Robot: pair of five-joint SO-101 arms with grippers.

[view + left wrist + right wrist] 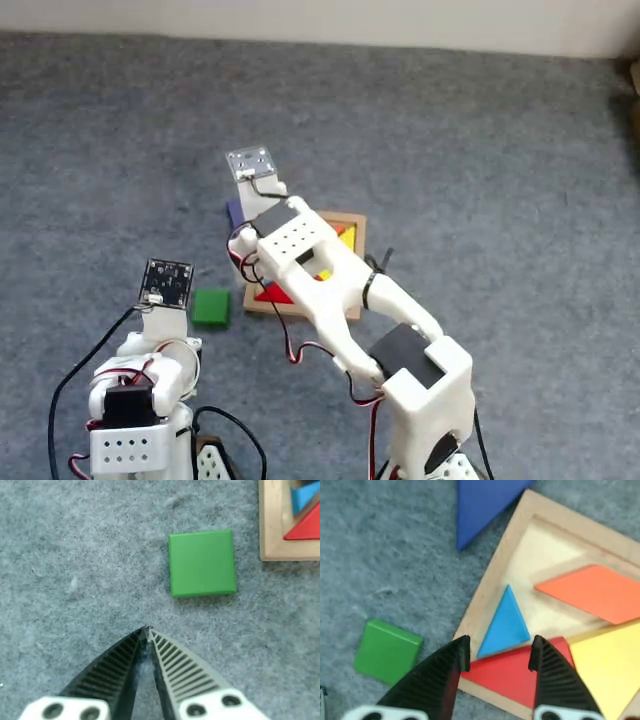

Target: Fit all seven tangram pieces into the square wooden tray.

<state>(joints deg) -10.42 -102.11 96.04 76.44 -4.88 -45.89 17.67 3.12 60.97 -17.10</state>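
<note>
Wooden tray (489, 587) being shown part-filled

Smooth light blue triangle (506, 625), red triangle (515, 672), orange parallelogram (592, 592) and a frame-cut yellow piece (612, 662) are lying inside it. Green square (202, 563) and dark blue triangle (482, 502) are lying on fuzzy grey carpet (75, 555) beside its rim. Right gripper (501, 642) is being held above that rim, jaws apart; left gripper (146, 630) jaws are being pressed together.

Grey carpet table (480, 150) holds 3 things: wooden tray (272, 525), w/ green square (202, 562) & dark-blue triangle (485, 502) beside it
</note>
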